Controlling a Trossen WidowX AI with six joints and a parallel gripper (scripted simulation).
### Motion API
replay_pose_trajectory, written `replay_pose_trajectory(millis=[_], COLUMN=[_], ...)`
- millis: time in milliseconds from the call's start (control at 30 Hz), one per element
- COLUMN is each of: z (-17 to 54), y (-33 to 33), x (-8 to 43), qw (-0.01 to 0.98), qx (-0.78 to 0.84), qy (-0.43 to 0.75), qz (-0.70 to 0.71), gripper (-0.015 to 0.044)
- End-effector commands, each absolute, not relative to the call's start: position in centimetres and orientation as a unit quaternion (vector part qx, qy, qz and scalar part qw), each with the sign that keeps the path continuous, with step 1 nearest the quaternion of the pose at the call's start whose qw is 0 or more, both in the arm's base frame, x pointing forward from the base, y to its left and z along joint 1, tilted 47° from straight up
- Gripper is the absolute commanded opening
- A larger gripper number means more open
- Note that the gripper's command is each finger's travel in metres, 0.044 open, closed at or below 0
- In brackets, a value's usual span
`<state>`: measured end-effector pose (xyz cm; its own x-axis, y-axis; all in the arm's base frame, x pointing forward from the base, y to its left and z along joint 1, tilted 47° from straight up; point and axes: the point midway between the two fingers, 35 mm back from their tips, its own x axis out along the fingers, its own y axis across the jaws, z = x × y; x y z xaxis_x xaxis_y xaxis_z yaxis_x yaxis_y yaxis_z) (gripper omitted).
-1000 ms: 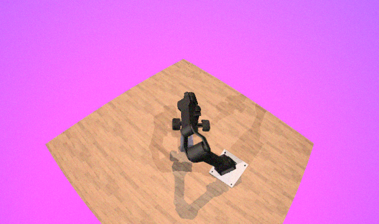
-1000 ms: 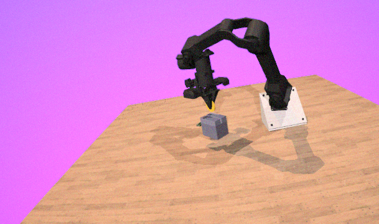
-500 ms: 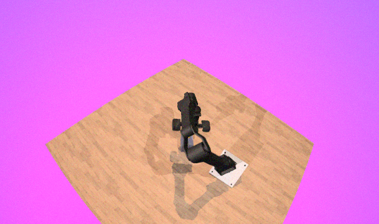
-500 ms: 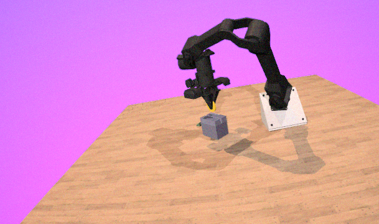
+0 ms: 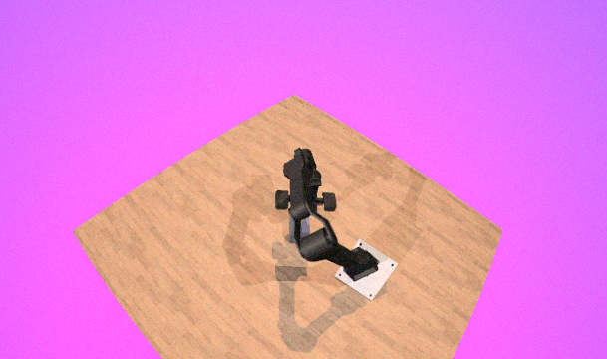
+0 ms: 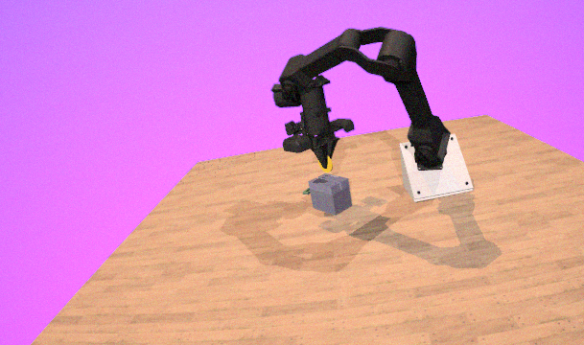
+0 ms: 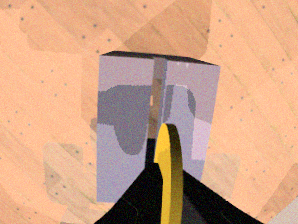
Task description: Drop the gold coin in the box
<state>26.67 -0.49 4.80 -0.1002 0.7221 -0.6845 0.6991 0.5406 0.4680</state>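
The black parallel-jaw gripper (image 6: 326, 160) points down, pinching the thin gold coin (image 6: 326, 166) on edge between its fingertips. The coin hangs just above the closed grey box (image 6: 331, 194), not touching the lid. In the wrist view the coin (image 7: 169, 189) lines up with the narrow slot (image 7: 158, 95) in the box (image 7: 127, 129). The box sits near the middle of the wooden table (image 6: 272, 287), towards its far edge. A sliver of the dark-green holder (image 6: 306, 192) shows just beyond the box.
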Motion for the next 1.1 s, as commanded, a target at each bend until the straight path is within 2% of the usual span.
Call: replay_pose_trajectory(millis=[0, 967, 1067], z=[4.7, 3.6, 3.7], y=[-0.4, 1.0, 0.8], x=[26.6, 26.5, 26.6], qw=[0.469, 0.468, 0.470], qx=[0.479, 0.481, 0.477], qy=[0.742, 0.742, 0.743], qz=[0.012, 0.011, 0.012], gripper=[0.0000, 0.0000, 0.0079])
